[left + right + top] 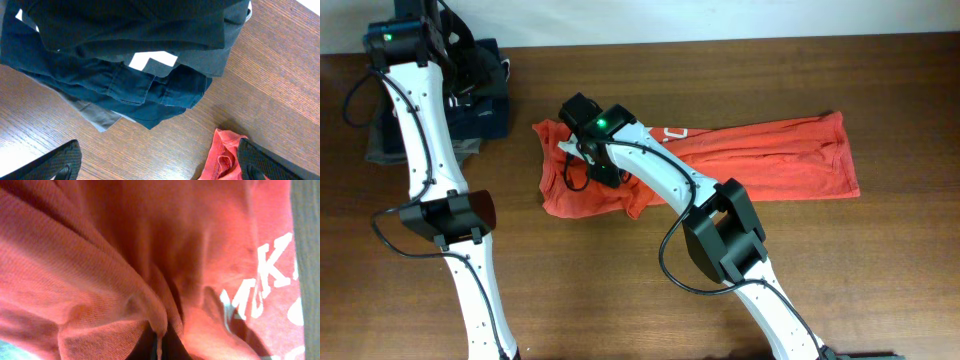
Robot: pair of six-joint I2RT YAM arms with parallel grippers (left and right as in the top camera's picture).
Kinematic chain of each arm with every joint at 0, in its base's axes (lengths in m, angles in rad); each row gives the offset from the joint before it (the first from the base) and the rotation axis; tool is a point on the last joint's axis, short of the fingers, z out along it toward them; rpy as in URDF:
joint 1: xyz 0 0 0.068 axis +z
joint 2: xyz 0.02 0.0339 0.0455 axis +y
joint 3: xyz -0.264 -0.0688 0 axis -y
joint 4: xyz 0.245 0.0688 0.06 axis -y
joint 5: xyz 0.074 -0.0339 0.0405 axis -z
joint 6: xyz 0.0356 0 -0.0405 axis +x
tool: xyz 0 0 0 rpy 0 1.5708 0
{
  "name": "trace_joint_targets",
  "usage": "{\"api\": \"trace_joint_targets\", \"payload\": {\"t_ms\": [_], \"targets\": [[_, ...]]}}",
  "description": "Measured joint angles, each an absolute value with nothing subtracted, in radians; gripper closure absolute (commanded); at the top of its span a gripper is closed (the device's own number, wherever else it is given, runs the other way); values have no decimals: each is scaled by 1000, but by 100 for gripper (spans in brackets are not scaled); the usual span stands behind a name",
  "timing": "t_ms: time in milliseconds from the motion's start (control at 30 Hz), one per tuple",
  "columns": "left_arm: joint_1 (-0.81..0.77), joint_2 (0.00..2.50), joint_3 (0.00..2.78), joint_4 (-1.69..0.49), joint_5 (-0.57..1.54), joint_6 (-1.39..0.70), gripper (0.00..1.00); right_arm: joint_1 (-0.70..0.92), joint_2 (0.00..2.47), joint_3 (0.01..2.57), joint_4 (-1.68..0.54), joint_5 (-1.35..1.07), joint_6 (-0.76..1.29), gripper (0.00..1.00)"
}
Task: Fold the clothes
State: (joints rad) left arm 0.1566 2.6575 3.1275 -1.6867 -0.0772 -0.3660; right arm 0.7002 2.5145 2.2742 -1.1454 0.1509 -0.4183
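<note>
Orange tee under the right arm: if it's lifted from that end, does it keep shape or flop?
Likely floppy: the orange T-shirt bunches into soft ridges where the right end effector pinches it. Probably light, a thin knit lying flat elsewhere, so the far end should trail and drag across the wooden table rather than lift.
</note>
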Motion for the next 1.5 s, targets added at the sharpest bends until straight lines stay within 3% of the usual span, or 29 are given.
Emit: {"api": "trace_joint_targets", "payload": {"t_ms": [400,800,833,867,933,1000,1033,1133,1300,1433,1500], "targets": [[157,2658,3128,-1687,-77,-368,1,713,2509,2274,-1085,344,-282,96],[157,2658,3128,-1687,-77,-368,1,787,2505,2274,-1054,355,-109,95],[157,2658,3128,-1687,-77,-368,1,787,2505,2274,-1059,339,-102,87],[157,2658,3128,-1687,-77,-368,1,787,2505,2274,-1063,326,-99,66],[157,2658,3128,-1687,-77,-368,1,786,2505,2274,-1069,289,-83,48],[157,2658,3128,-1687,-71,-368,1,785,2505,2274,-1068,291,-82,17],[157,2658,3128,-1687,-58,-368,1,785,2505,2274,-1068,311,-75,9],[157,2658,3128,-1687,-23,-360,1,779,2505,2283,-1087,385,-46,1],[149,2658,3128,-1687,28,-322,2,732,2500,2369,-1191,458,29,1],[121,2658,3128,-1687,51,-265,2,624,2476,2477,-1334,441,102,1],[88,2658,3128,-1687,58,-231,2,496,2447,2561,-1438,377,127,1]]}}
